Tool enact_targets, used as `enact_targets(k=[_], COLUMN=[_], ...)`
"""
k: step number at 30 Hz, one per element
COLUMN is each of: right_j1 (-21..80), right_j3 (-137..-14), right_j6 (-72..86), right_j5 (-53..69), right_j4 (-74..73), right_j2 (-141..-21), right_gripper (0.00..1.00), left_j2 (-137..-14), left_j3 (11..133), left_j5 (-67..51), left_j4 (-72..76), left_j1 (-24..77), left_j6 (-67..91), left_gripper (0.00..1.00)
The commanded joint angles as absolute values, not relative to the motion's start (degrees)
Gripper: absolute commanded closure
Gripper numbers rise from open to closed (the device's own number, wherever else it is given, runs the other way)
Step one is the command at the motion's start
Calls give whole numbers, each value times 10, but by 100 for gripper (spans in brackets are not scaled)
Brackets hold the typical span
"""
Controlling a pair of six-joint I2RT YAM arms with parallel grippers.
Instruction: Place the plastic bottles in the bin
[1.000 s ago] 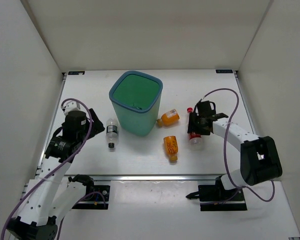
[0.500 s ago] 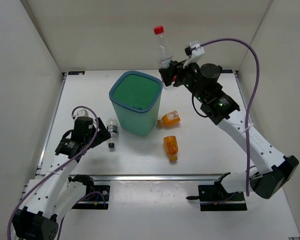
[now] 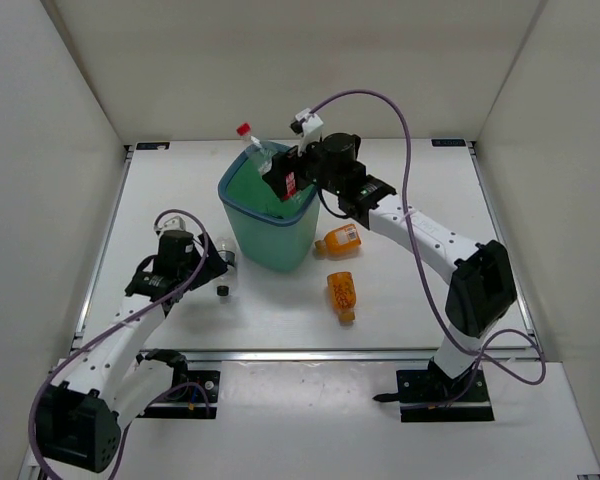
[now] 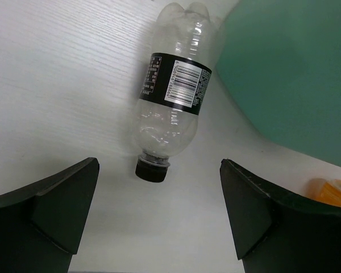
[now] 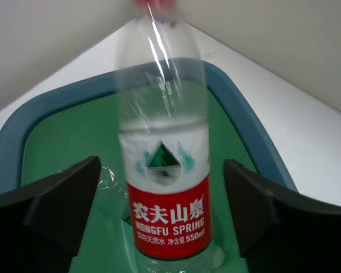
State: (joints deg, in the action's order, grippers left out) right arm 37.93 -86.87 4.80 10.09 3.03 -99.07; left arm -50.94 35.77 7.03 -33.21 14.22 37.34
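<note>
**Red-capped bottle loose over the bin's mouth**

The red-capped bottle [image 3: 263,158], clear with a red label, tilts over the right side of the bin's opening, cap up and to the left. In the right wrist view its base is set against the green interior of the bin [image 3: 265,245]. There it stands between the fingers of the right pincer [image 3: 285,180] with a gap on either side: the jaws are parted and clear of it. Low inside the bin, beside the bottle's base, something clear and glinting shows, too blurred to name.

Just left of the bin the black-capped bottle [image 4: 173,91] lies on the worktop [image 3: 410,300], cap toward the near edge. The left pincer [image 4: 159,164] is spread wide above and short of it, gripping nothing. Right of the bin lie the far orange bottle [image 3: 338,238], close to its wall, and the near orange bottle [image 3: 342,293].
</note>
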Motion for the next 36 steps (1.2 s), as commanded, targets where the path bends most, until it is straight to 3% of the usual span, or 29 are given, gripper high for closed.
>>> enact_targets(k=[1, 3, 12, 19, 21, 23, 25, 30, 36], right_j1=[396, 403, 396, 251, 204, 179, 171, 207, 261], right_j3=[-877, -880, -758, -593, -562, -545, -520, -482, -433], right_j6=[26, 6, 17, 126, 131, 146, 143, 112, 104], right_j5=[113, 104, 41, 67, 76, 81, 78, -36, -90], right_j4=[85, 85, 88, 29, 0, -47, -83, -173, -211], right_j2=[-935, -913, -739, -554, -529, -511, -501, -528, -569], right_gripper=[9, 1, 1, 1, 1, 1, 1, 1, 0], left_j2=[-529, -547, -572, -645, -664, -668, -651, -540, -458], left_j3=[342, 333, 288, 280, 291, 311, 320, 380, 595], left_j5=[51, 37, 44, 38, 45, 61, 82, 172, 243], left_j4=[-263, -246, -188, -137, -138, -148, -161, -266, -350], left_j1=[141, 141, 149, 167, 177, 179, 170, 156, 173], left_j6=[360, 359, 370, 375, 366, 368, 368, 362, 318], left_gripper=[1, 2, 1, 1, 8, 30, 43, 62, 63])
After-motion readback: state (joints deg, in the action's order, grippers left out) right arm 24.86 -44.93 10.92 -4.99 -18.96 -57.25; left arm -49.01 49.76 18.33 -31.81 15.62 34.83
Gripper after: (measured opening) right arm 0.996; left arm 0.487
